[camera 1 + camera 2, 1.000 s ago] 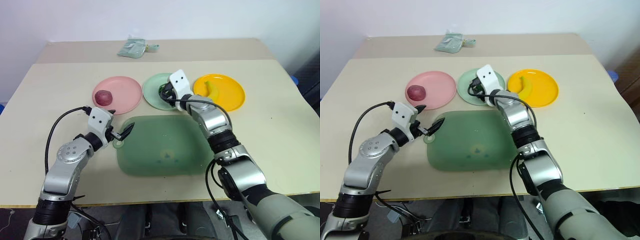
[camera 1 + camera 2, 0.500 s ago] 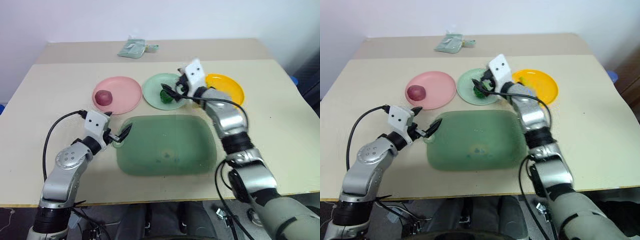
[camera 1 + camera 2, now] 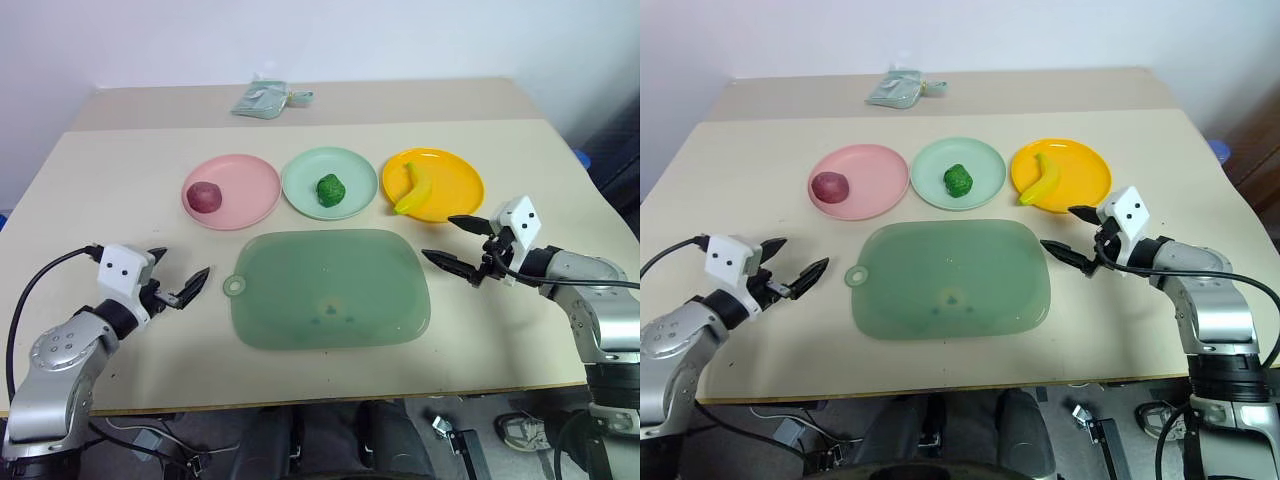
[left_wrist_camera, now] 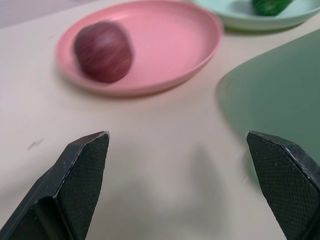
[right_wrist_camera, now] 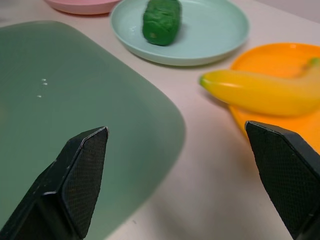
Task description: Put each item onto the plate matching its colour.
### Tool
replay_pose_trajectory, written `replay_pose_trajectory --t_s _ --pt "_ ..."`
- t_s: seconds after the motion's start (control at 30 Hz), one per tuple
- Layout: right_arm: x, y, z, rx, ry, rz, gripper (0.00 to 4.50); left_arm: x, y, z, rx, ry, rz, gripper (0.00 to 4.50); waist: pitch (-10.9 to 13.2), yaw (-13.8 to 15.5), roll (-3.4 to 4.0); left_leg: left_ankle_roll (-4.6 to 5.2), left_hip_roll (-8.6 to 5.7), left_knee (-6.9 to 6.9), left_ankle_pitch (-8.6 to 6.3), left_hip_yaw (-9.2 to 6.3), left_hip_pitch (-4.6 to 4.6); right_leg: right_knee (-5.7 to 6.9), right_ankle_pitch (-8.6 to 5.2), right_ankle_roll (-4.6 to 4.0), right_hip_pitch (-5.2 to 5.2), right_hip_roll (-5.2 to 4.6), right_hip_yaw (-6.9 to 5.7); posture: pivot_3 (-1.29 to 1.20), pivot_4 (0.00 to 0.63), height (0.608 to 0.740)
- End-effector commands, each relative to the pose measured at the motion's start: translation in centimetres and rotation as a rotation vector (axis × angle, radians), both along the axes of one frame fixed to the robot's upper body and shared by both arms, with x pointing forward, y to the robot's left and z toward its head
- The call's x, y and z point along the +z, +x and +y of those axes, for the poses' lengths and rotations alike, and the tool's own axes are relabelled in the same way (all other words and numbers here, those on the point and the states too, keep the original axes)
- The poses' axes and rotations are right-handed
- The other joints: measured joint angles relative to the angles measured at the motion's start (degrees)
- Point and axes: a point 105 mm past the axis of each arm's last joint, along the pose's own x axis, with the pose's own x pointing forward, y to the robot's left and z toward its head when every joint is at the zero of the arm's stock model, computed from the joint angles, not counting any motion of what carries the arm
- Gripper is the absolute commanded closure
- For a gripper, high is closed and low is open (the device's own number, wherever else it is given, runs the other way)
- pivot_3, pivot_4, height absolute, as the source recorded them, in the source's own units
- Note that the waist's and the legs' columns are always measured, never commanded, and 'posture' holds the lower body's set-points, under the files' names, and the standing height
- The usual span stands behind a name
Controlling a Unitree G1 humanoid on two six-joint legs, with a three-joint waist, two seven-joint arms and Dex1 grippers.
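Sorting looks complete on the beige table: the maroon ball sits on the pink plate, the green broccoli lump on the mint plate, and the banana on the orange plate, its lower tip reaching the plate's rim. Both arms hang clear of the row. The left gripper hovers beside the tab of the large green mat, fingers spread and empty; the right gripper hovers just off the mat's right edge, near the orange plate, fingers likewise spread and holding nothing. By the look of it no item is left to move, so the next move calls only for keeping the arms away from the plates. Head views lay out all three pairs at once, plus a crumpled packet at the table's far side. The right wrist view brings the banana's tip at the rim up close; the left wrist view shows the ball's streaked skin.
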Motion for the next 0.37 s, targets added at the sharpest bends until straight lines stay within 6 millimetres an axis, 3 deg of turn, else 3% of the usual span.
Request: replay_pose_trajectory --t_s 0.03,0.37 --pt "0.3 0.5 -0.6 -0.021 -0.026 -0.040 0.04 1.3 -0.7 0.4 0.019 0.017 -0.056 0.00 0.00 0.21 0.00 0.02 -0.02 0.00 -0.01 0.00 -0.02 -0.01 0.00 0.00 0.00 -0.02 0.00 0.00 0.150 0.740" --pt "0.3 2.2 1.1 0.032 -0.003 -0.053 0.04 1.2 -1.9 0.0 0.077 -0.009 -0.068 0.00 0.00 -0.02 0.00 0.01 0.00 0.02 -0.02 -0.04 -0.04 -0.03 -0.01 -0.03 -0.01 -0.10 0.06 0.00 0.150 0.740"
